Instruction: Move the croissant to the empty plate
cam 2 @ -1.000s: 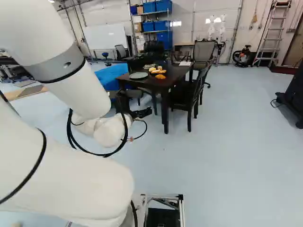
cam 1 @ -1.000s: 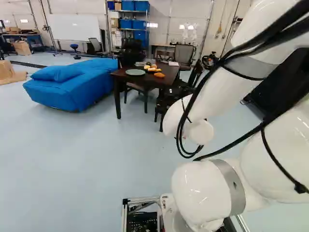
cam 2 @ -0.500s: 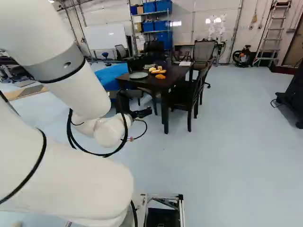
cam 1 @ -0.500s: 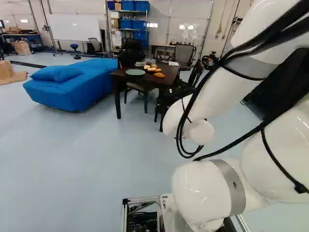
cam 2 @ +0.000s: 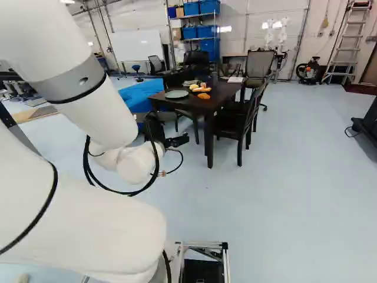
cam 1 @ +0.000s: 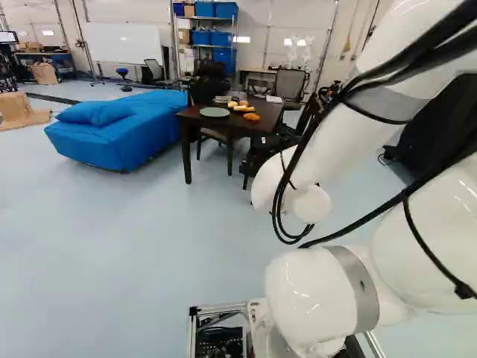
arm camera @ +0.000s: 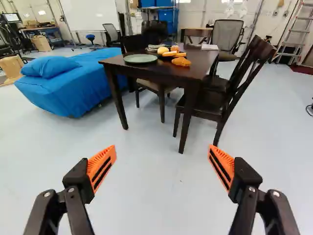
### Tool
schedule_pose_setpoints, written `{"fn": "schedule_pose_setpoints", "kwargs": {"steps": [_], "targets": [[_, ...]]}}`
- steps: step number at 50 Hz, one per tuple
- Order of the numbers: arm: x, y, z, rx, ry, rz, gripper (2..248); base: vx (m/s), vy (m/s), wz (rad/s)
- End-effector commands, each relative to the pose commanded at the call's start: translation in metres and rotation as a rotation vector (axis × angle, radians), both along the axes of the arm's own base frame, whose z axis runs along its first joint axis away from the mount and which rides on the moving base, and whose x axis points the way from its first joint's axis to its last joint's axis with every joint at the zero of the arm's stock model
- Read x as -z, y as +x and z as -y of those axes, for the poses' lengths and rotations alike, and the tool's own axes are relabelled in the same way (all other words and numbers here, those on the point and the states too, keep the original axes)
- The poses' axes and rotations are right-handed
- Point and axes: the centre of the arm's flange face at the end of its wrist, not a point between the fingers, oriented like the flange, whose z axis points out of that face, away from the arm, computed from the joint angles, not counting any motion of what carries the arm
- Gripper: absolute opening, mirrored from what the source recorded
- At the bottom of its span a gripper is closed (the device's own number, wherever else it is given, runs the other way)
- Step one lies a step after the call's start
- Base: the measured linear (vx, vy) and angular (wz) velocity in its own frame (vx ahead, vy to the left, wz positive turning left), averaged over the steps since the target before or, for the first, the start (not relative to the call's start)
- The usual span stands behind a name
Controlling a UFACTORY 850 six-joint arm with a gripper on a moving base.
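Wrist view: the jaws [arm camera: 162, 149] are spread wide, nothing between them, well short of the dark wooden bench [arm camera: 151, 71], which stands upper middle in both base views. On it, toward the near edge, lies the croissant [arm camera: 181, 61], just beside the dark dish [arm camera: 165, 58]. Driving in off-line could strike the wooden chair [arm camera: 208, 107]; coming in low could hit the bench, and a clumsy nudge could push the croissant off. Count: one croissant, one empty green plate [arm camera: 141, 58], one dark dish, its food too bunched to number.
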Motion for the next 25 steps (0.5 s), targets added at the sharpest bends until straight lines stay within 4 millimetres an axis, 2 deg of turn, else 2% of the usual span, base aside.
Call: {"fn": "schedule_pose_setpoints", "kwargs": {"steps": [25], "targets": [[0.0, 0.0, 0.0, 0.0, 0.0, 0.0, 247, 0.0, 0.0, 0.0]]}}
